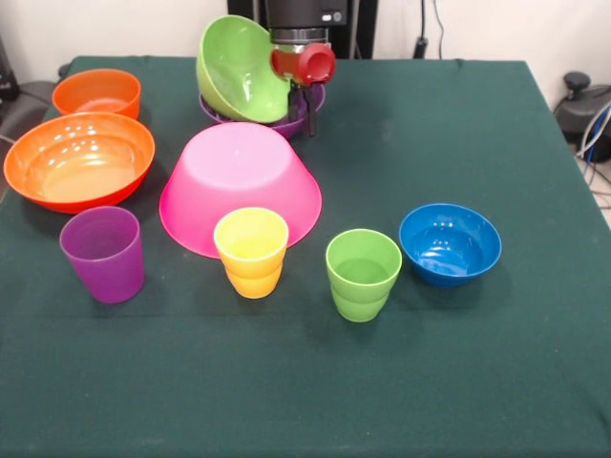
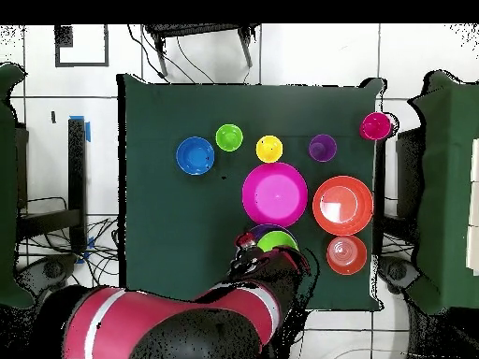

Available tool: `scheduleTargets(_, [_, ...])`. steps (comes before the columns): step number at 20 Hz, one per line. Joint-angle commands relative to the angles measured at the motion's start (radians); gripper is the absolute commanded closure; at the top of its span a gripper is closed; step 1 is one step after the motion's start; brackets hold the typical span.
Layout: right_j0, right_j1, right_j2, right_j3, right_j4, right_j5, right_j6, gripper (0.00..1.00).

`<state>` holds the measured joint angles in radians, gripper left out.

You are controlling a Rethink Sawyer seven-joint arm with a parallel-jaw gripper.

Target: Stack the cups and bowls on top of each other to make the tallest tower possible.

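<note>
Bowls and cups lie spread over the green table point(image 1: 496, 124), and we find nothing stacked beyond one loose pairing at the far side. We note the pink bowl point(image 1: 239, 186) upside down near the middle, standing alone with nothing on it. Behind it the purple bowl point(image 1: 286, 122) sits upright, and the lime green bowl point(image 1: 239, 69) is tipped steeply on its side, its opening facing the camera, its lower edge down at the purple bowl. The gripper point(image 1: 304, 72) hangs at the green bowl's rim, and the gripper's own red housing point(image 1: 305, 63) shows at that same spot. We cannot tell from either view whether the pincer is open or closed, nor whether it grips anything.

In the front view the large orange bowl point(image 1: 78, 160) stands upright at the left, just beside the pink one, with the small orange bowl point(image 1: 96, 92) behind it. Along the near side we record, left to right, the purple cup point(image 1: 103, 253), the yellow cup point(image 1: 251, 251), the green cup point(image 1: 364, 273) and the small blue bowl point(image 1: 450, 243), all upright and apart from each other. The yellow cup stands just in front of the pink bowl's rim.

From overhead, the red arm point(image 2: 178, 323) reaches over the table edge and covers part of the purple and green bowls.
</note>
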<state>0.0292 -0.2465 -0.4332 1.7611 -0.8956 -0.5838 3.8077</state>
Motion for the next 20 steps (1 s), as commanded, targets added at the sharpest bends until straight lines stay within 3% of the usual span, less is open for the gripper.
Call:
scheduleTargets(1, [-0.038, -0.027, 0.191, -0.045, -0.073, 0.159, -0.032, 1.00])
scheduleTargets(4, [-0.025, -0.029, 0.177, -0.050, -0.071, 0.173, -0.059, 1.00])
scheduleTargets(6, [-0.042, -0.054, 0.206, -0.044, -0.114, 0.201, -0.038, 1.00])
scheduleTargets(7, [-0.074, -0.112, 0.265, -0.015, -0.191, 0.265, 0.019, 1.00])
scheduleTargets(10, [-0.127, -0.212, 0.343, 0.051, -0.229, 0.360, 0.049, 1.00])
scheduleTargets(12, [-0.204, -0.302, 0.440, 0.114, -0.249, 0.464, 0.029, 1.00])
scheduleTargets(15, [-0.335, -0.436, 0.593, 0.223, -0.164, 0.602, -0.098, 1.00])
scheduleTargets(20, [-0.403, -0.567, 0.676, 0.298, 0.020, 0.751, -0.260, 1.00])
